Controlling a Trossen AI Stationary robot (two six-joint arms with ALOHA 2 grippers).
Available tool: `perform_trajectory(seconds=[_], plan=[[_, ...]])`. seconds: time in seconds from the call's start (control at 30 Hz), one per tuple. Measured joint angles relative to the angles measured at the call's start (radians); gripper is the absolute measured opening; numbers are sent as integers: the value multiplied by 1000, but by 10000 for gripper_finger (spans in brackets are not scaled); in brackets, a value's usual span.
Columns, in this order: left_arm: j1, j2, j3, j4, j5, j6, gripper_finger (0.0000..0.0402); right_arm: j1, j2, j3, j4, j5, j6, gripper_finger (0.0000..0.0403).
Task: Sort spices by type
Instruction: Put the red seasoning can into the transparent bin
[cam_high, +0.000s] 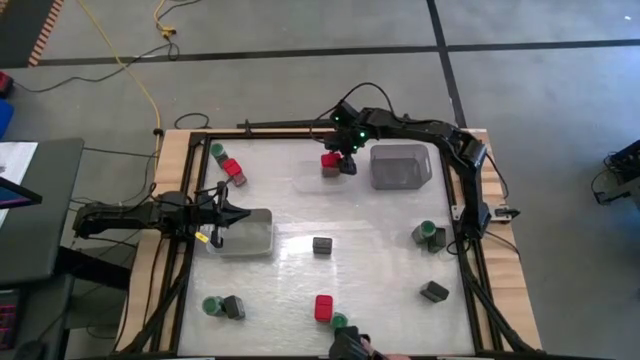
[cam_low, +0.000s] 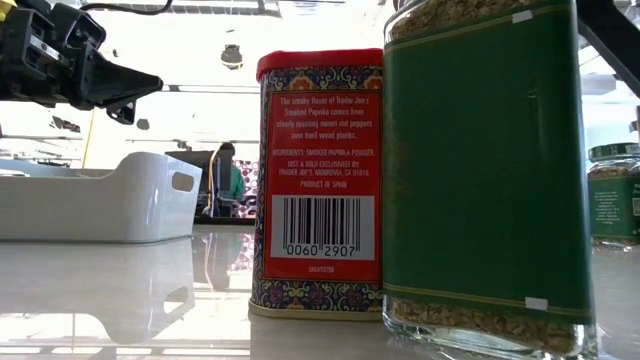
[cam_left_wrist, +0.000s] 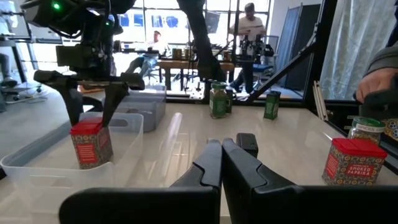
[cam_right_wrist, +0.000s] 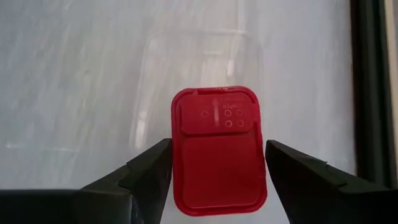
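Observation:
My right gripper (cam_right_wrist: 219, 155) is open and points down over a clear tray (cam_high: 310, 180) at the table's far side. Its fingers stand on either side of a red tin (cam_right_wrist: 219, 149), which stands upright in that tray (cam_left_wrist: 37, 168). My left gripper (cam_left_wrist: 221, 155) is shut and empty, hovering over the white tray (cam_high: 250, 238) at the left. More spices stand on the table: a red tin (cam_high: 233, 168) beside a green-lidded jar (cam_high: 217, 151), and a dark tin (cam_high: 322, 244) in the middle. My right gripper comes at the red tin from above, with one finger (cam_right_wrist: 152, 168) at each long side of the lid (cam_right_wrist: 186, 155). The tin's base stands on the clear tray's floor. Whether the fingers touch the lid, I cannot tell.
A grey tray (cam_high: 402, 166) stands right of the clear one. Near the table's near edge stand a red tin (cam_high: 323, 306), green jars (cam_high: 211, 304) and dark tins (cam_high: 434, 291). A jar and tin (cam_high: 430, 236) stand at the right. A person's hand (cam_high: 355, 345) reaches in at the near edge.

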Motion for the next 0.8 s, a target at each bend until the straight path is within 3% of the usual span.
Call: perform_trajectory(seconds=[0.8], plan=[[0, 0, 0, 0, 0, 0, 0, 0, 0, 0, -28, 54, 122, 285]])
